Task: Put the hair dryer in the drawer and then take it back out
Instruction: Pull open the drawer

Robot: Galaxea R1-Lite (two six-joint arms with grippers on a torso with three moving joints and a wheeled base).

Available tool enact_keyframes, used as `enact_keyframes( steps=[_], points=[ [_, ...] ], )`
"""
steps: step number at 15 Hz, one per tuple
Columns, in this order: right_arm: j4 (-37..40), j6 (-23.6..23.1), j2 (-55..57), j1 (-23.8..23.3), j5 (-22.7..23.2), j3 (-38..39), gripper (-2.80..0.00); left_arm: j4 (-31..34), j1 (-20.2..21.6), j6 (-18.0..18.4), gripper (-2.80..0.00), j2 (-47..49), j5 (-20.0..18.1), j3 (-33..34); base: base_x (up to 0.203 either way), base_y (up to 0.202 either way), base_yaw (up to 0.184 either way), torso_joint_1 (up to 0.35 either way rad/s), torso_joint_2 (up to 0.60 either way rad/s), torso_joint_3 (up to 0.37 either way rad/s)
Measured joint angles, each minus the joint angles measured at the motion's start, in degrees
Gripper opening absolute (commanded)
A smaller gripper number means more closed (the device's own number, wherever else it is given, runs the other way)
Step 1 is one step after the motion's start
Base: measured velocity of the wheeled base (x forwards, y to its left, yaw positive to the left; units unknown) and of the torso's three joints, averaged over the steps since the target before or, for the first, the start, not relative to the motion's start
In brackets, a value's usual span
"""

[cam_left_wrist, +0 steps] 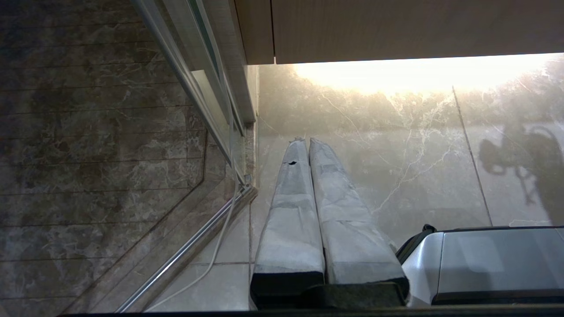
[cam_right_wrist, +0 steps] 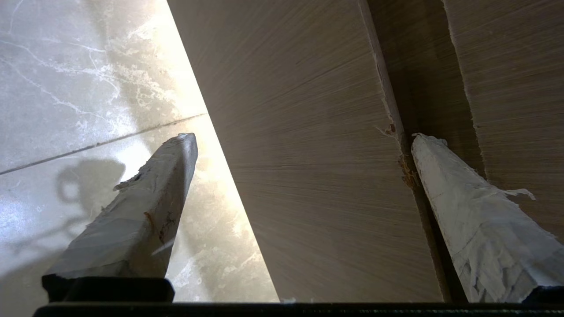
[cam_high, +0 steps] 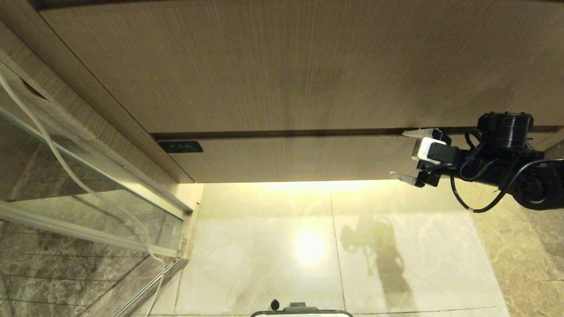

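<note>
1. Seemingly the work has barely begun: the drawer [cam_high: 299,158] is closed, its front flush under the taller wood panel [cam_high: 282,66], with only a dark gap line between them.
2. No hair dryer shows in any view, so I cannot tell where it is; it is neither held nor lying on the floor [cam_high: 335,246] that the cameras cover.
3. At the drawer's right end, the right gripper [cam_high: 407,155] has its fingers spread wide and holds nothing. One finger sits at the gap along the drawer's top edge, the other at the lit lower edge, so they straddle the front.
4. My reading is that opening the drawer comes first; putting the dryer in and taking it back out are both left to do.
5. From the head view come the whole front, the small black label [cam_high: 179,146] at its left, the glass door [cam_high: 88,176] with a white cord [cam_high: 66,167] hanging by it, and the arm's shadow on the tiles.
6. Only the right wrist view shows the close detail: a chipped, splintered top edge of the drawer front [cam_right_wrist: 392,130] and one finger [cam_right_wrist: 467,211] lying along the gap.
7. Down low, the left gripper [cam_left_wrist: 308,145] appears only in its own wrist view, fingers pressed together and empty, parked over the floor beside the robot base [cam_left_wrist: 489,264].
</note>
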Motion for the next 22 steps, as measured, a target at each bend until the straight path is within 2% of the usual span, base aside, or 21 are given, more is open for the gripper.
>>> enact_keyframes(
  steps=[12, 22],
  points=[
    [-0.31, -0.06, 2.15, 0.04, -0.03, -2.26, 0.00, 0.02, 0.00, 0.02, -2.80, 0.00, 0.00, 0.00, 0.000, 0.000, 0.000, 0.000, 0.00, 0.000],
    [0.23, -0.55, 0.30, 0.06, -0.60, -0.28, 0.00, 0.02, 0.00, 0.02, -2.80, 0.00, -0.01, 0.00, 0.000, 0.000, 0.000, 0.000, 0.00, 0.000]
  ],
)
